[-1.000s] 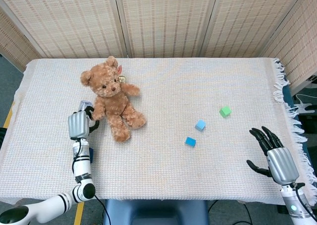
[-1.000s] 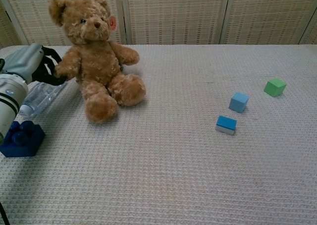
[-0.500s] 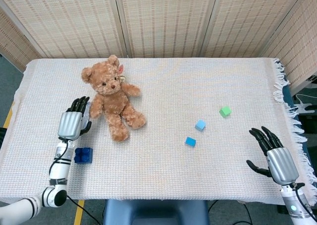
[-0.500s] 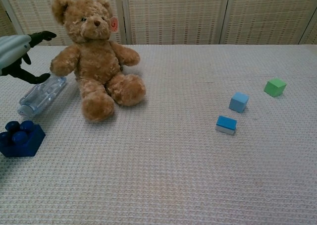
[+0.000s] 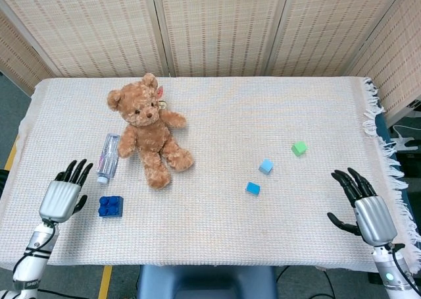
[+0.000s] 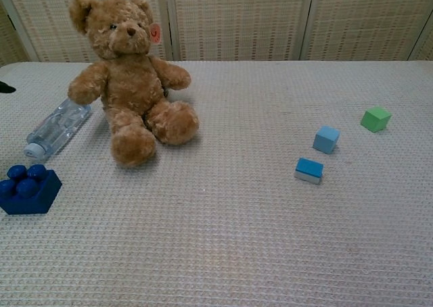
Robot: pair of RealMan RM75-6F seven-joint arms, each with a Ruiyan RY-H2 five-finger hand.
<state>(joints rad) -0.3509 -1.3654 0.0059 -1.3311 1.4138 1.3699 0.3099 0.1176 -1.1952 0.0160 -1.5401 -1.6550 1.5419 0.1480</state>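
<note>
A brown teddy bear (image 5: 148, 129) (image 6: 128, 77) sits on the white cloth at the left. Beside its arm lies a clear plastic bottle (image 5: 108, 157) (image 6: 56, 128), and a dark blue studded brick (image 5: 110, 206) (image 6: 28, 189) rests nearer the front edge. My left hand (image 5: 62, 195) hovers open at the table's left front, to the left of the brick and apart from everything; only a dark fingertip (image 6: 5, 87) of it shows in the chest view. At the right front edge my right hand (image 5: 363, 203) is open and holds nothing.
A light blue cube (image 5: 266, 166) (image 6: 326, 138), a darker blue block (image 5: 253, 188) (image 6: 309, 170) and a green cube (image 5: 299, 148) (image 6: 375, 118) lie right of centre. The cloth's fringed edge (image 5: 389, 161) runs along the table's right side. Woven screens (image 5: 217, 29) stand behind.
My left hand has let go of the bear's arm, opened, and drawn back to the left front. The bottle now shows beside the bear. The right hand stayed still.
</note>
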